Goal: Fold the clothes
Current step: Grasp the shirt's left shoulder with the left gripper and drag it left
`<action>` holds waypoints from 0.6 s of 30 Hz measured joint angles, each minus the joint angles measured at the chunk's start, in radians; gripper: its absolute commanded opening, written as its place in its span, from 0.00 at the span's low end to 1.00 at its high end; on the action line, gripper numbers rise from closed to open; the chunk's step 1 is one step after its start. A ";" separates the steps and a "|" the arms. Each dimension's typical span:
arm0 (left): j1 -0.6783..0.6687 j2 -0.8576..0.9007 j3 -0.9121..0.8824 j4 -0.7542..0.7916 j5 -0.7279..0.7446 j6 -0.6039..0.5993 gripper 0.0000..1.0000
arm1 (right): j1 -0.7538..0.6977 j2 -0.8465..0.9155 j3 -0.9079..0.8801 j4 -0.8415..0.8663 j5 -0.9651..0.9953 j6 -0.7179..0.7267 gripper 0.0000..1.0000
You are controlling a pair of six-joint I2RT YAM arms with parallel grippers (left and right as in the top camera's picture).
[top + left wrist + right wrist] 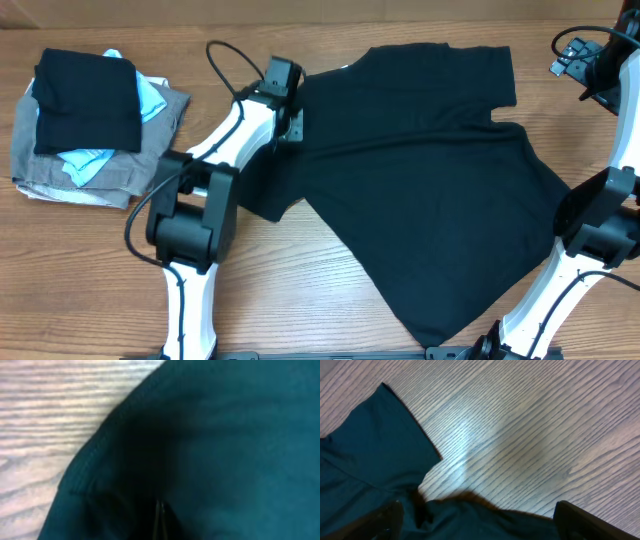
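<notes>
The large plain black short-sleeved T-shirt of soft fabric (430, 190) lies opened out and rumpled on the pale wood-grain table (300, 290). One sleeve points toward the right and the body runs diagonally toward the near right. The left jaws are pressed together into a thin line at the shirt's left edge. In the left wrist view the dark cloth (225, 435) fills nearly everything around and ahead of them, with a ribbed hem curving past on their left and bare table beyond it. Whether any cloth is pinched between them cannot be told. The right jaws stand wide, holding nothing, up off the table at the far right. Beneath and to their left lies the squared end of a sleeve (365, 450), more black cloth sits directly under them, and bare table stretches ahead. Well away from both jaws, far to the left of the left jaws, sits a small pile. A folded black garment (88, 100) lies on top, a crumpled light-blue garment (85, 160) peeks out under it, and a grey garment (170, 105) lies beneath both.
</notes>
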 measured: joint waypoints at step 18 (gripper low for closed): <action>0.000 -0.002 0.018 -0.530 -0.058 -0.058 0.04 | 0.000 0.000 0.000 0.000 0.000 0.000 1.00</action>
